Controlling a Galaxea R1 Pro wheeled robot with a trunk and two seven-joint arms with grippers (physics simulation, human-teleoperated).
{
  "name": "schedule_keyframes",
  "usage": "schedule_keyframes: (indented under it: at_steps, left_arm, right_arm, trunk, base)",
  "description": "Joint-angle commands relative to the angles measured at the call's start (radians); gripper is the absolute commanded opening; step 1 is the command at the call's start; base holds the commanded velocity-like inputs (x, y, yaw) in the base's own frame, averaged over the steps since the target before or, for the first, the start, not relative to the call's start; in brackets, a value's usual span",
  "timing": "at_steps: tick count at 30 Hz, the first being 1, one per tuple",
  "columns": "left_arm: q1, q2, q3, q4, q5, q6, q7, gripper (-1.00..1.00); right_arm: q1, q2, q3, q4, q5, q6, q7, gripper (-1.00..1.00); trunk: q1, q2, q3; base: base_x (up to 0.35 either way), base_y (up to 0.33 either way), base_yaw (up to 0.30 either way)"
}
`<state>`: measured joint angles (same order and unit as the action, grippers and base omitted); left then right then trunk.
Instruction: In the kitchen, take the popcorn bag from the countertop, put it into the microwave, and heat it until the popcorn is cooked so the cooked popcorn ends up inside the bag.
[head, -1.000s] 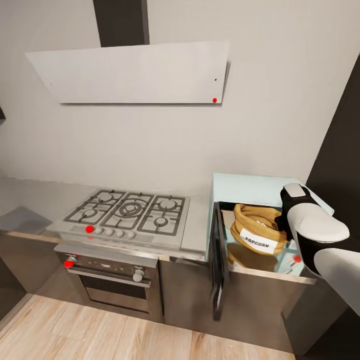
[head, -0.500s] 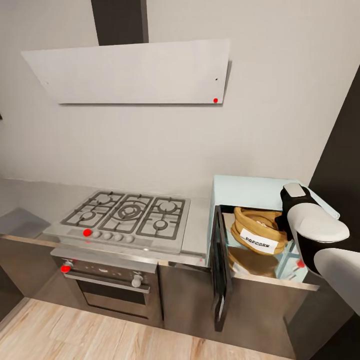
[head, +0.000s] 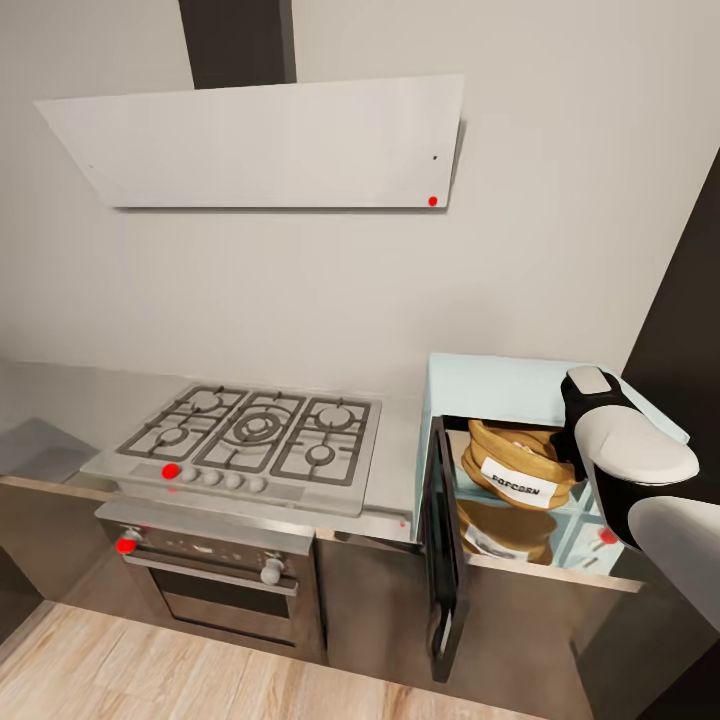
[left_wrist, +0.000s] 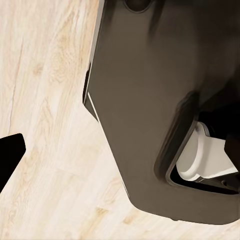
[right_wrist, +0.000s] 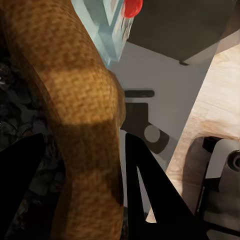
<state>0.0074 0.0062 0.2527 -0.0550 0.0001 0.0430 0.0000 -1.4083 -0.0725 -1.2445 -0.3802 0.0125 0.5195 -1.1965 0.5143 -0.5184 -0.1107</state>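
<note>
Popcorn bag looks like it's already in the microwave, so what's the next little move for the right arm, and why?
Probably open the right pincer and draw it back out. The popcorn bag sits inside the microwave, whose door hangs open, and the bag's rim lies between the fingers, so the door cannot shut yet.

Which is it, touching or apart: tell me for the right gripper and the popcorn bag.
Apart. The right wrist view shows the popcorn bag's rolled rim between the right gripper's dark fingers, with a gap on each side.
</note>
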Motion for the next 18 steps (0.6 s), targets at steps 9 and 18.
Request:
schedule_keyframes:
  at_steps: [9, 18]
  left_arm:
    - [0.0, 0.0, 0.004, -0.003, 0.0, 0.005, 0.0, 1.0]
    - [0.0, 0.0, 0.004, -0.003, 0.0, 0.005, 0.0, 1.0]
  right_arm:
    - [0.0, 0.0, -0.006, 0.0, -0.008, 0.002, 0.0, -1.0]
    - [0.0, 0.0, -0.006, 0.0, -0.008, 0.002, 0.0, 1.0]
  trunk:
    - [0.001, -0.001, -0.002]
    - [0.001, -0.001, -0.002]
  base:
    - [0.0, 0.0, 0.0]
    - [0.0, 0.0, 0.0]
